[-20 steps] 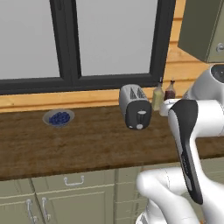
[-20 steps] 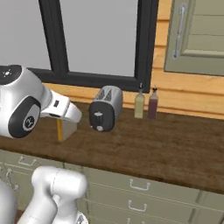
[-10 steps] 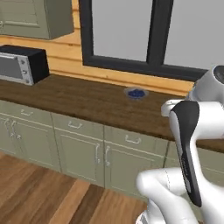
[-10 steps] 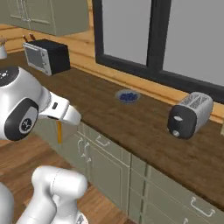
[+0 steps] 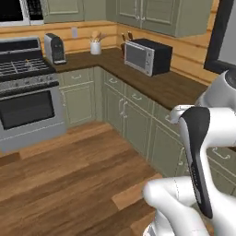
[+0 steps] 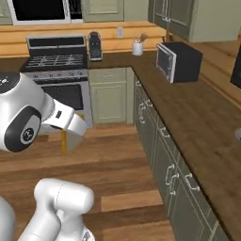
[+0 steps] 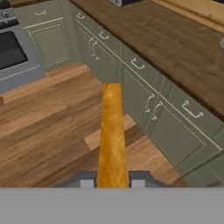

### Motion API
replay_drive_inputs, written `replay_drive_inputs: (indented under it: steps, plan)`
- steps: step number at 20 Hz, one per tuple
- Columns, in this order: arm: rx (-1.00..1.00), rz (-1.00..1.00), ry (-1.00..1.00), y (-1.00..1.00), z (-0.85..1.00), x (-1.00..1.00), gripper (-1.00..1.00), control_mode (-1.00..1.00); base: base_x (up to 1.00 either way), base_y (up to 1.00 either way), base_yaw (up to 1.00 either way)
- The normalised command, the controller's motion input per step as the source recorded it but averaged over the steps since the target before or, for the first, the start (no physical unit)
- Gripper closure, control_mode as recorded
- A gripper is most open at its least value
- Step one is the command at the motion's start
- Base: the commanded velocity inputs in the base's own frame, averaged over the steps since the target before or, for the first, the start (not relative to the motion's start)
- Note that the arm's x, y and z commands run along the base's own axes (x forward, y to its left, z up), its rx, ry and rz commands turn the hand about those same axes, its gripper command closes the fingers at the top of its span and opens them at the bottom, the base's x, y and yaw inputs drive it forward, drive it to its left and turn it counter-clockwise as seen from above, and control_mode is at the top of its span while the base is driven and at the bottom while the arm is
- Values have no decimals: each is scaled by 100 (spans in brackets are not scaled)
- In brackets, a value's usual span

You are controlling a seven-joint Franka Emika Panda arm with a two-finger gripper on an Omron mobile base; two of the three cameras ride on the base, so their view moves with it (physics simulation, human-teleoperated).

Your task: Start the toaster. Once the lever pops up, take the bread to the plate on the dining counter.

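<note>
brown toast, the bread, sits pinched edge-on between the two tips of the gripper; in the right base view the bread hangs under the hand, over the wood floor; so the toasting part looks done and the slice is already out; what is left is to carry it to the plate and set it down; a long brown counter, a stove and a black microwave show around the robot.

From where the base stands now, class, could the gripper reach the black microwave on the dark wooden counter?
Probably not: the gripper, shut on the tan bread slice, hangs over open floor, and the microwave sits far along the counter.
</note>
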Motion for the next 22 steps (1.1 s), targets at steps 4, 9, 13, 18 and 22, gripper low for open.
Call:
replay_drive_inputs:
  steps: [4, 9, 13, 18, 22]
  plan:
    - [0, 0, 0, 0, 0, 0, 100, 100, -1, 21, 95]
    - [0, 0, 0, 0, 0, 0, 100, 100, 0, 11, 96]
    - [0, 0, 0, 0, 0, 0, 100, 100, 0, 5, 97]
    - [0, 0, 0, 0, 0, 0, 100, 100, 0, 4, 97]
    - [0, 0, 0, 0, 0, 0, 100, 100, 0, 22, 86]
